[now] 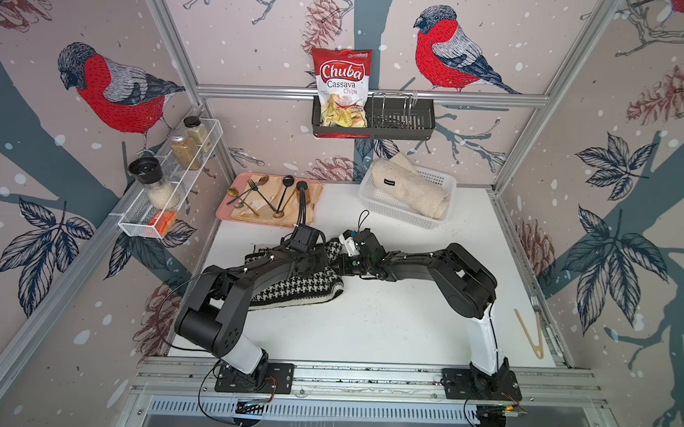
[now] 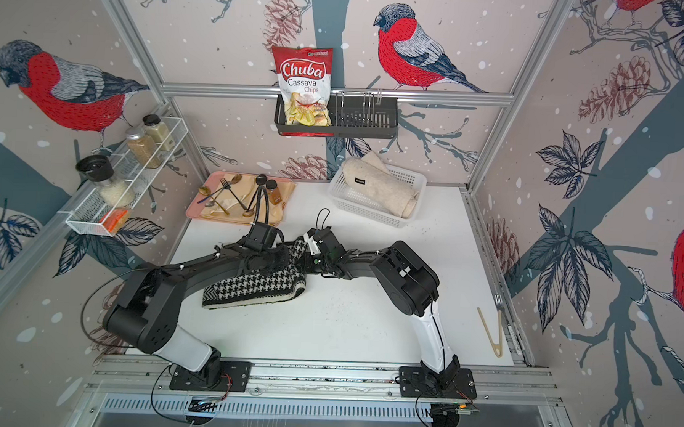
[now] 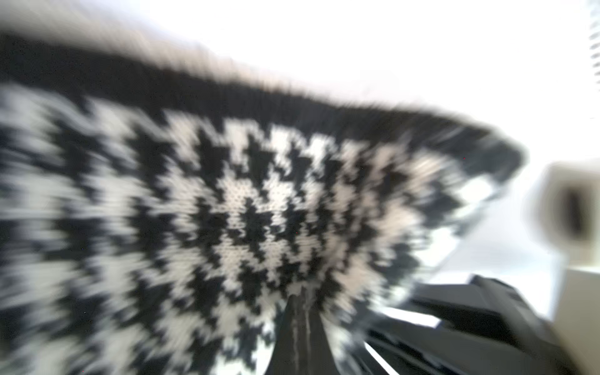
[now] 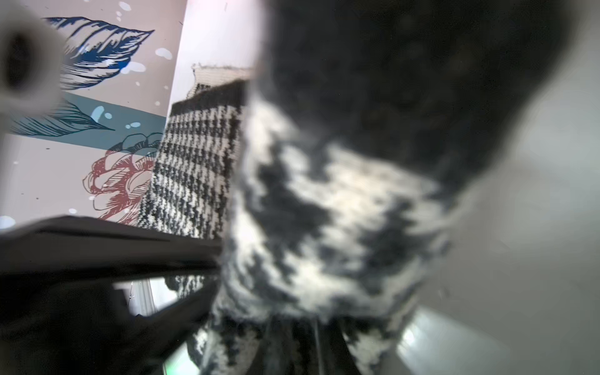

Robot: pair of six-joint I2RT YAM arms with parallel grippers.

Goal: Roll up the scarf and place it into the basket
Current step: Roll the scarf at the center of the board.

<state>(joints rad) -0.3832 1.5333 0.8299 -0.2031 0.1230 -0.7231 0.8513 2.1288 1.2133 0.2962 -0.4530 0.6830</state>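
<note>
The black-and-white houndstooth scarf [image 1: 301,290] [image 2: 258,288] lies folded lengthwise on the white table, left of centre. Its far right end is bunched up and raised. My left gripper [image 1: 319,261] [image 2: 275,261] meets that end, and its jaws [image 3: 300,302] are shut with the tips buried in the knit [image 3: 246,211]. My right gripper [image 1: 341,261] [image 2: 304,260] comes in from the right and is shut on the same end, with fabric [image 4: 324,211] pinched between the jaws [image 4: 311,324]. The white perforated basket [image 1: 396,216] [image 2: 358,209] stands at the back right.
A rolled beige cloth [image 1: 413,190] fills much of the basket. A pink tray [image 1: 229,211] of cutlery sits at the back left. A white wire rack [image 1: 141,225] of jars hangs on the left wall and a black caddy [image 1: 407,124] with a chips bag on the back wall. Wooden tongs [image 1: 529,333] lie at right.
</note>
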